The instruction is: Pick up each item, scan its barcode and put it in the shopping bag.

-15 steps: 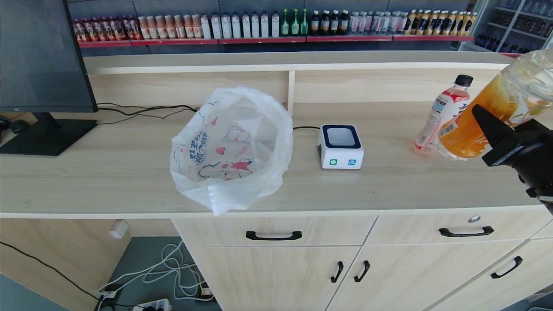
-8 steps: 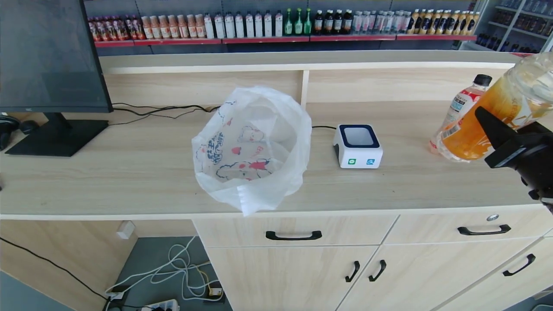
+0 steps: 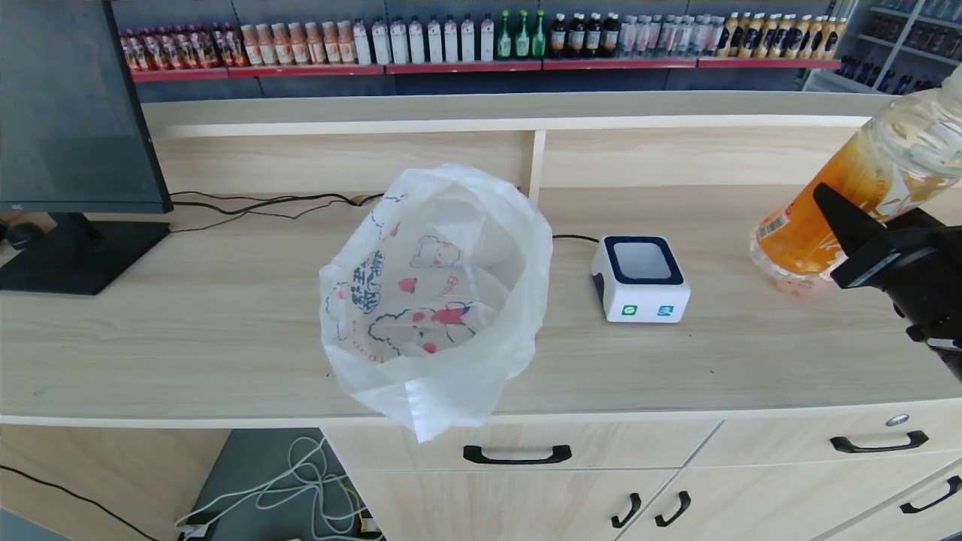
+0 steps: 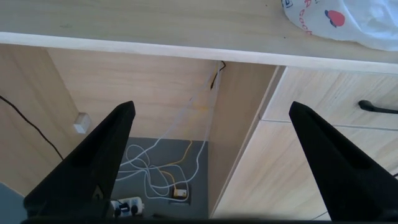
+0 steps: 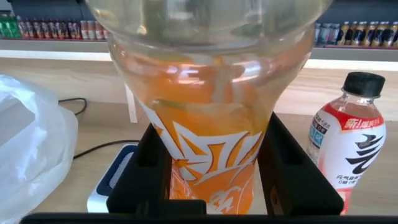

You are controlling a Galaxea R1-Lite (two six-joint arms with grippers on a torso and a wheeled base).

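My right gripper [image 3: 853,225] is shut on a large orange drink bottle [image 3: 815,222], held tilted above the counter's right end, right of the white barcode scanner [image 3: 640,279]. In the right wrist view the black fingers [image 5: 144,163] clamp the orange bottle [image 5: 214,124] on both sides, with the scanner [image 5: 111,182] beyond it. A pink-labelled bottle [image 5: 348,149] with a black cap stands upright beside it. The white printed shopping bag [image 3: 436,300] sits open at the counter's middle. My left gripper [image 4: 214,168] hangs open and holds nothing, below the counter edge in front of the cabinet.
A dark monitor [image 3: 71,113] on its stand occupies the counter's [image 3: 188,315] far left, with cables [image 3: 263,201] running along the back wall. A raised ledge and shelves of bottles [image 3: 481,37] lie behind. Drawers with black handles [image 3: 517,454] sit under the counter edge.
The whole head view has shifted, so the camera moved. The held orange bottle now sits closer to the scanner and covers the pink-labelled bottle behind it.
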